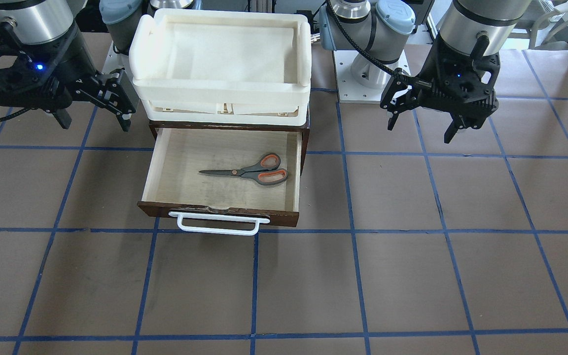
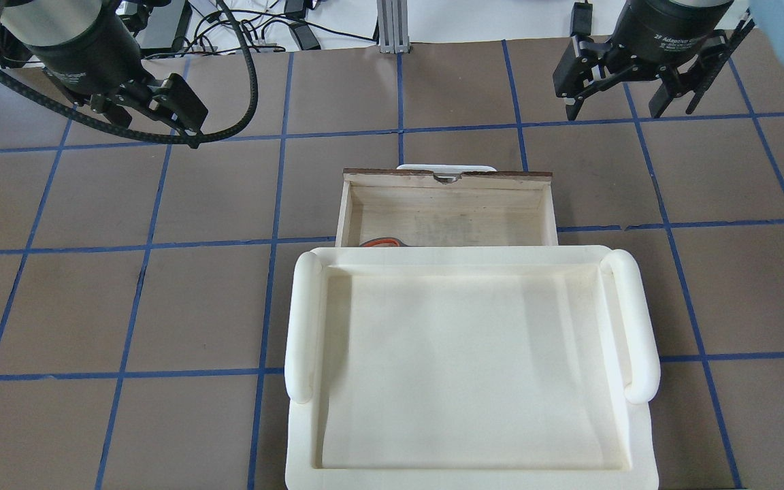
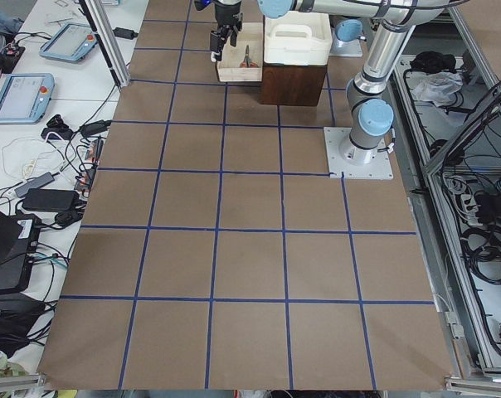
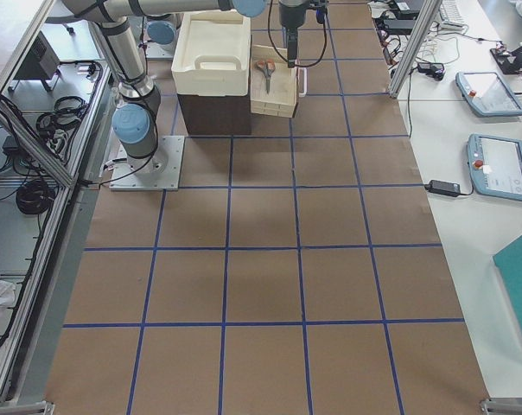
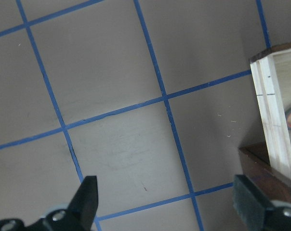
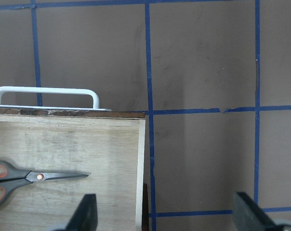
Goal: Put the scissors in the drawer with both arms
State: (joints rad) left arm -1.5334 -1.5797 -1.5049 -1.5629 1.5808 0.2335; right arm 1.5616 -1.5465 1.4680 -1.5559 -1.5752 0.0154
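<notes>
Tabletop (image 1: pixel 412 276) flanks the open drawer (image 1: pixel 284 217) holding scissors (image 1: pixel 252 172); both jaws hang wide beyond its sides.

Robotics laboratory work cell.
A table covered in brown paper (image 3: pixel 250 249) is gridded with blue tape; a silver-grey jointed arm with light blue caps (image 3: pixel 368 124) is bolted onto it, and grey-blue control tablets (image 4: pixel 501 166) and black power bricks and cables (image 3: pixel 45 199) are laid on white side benches (image 4: pixel 477 233).
</notes>
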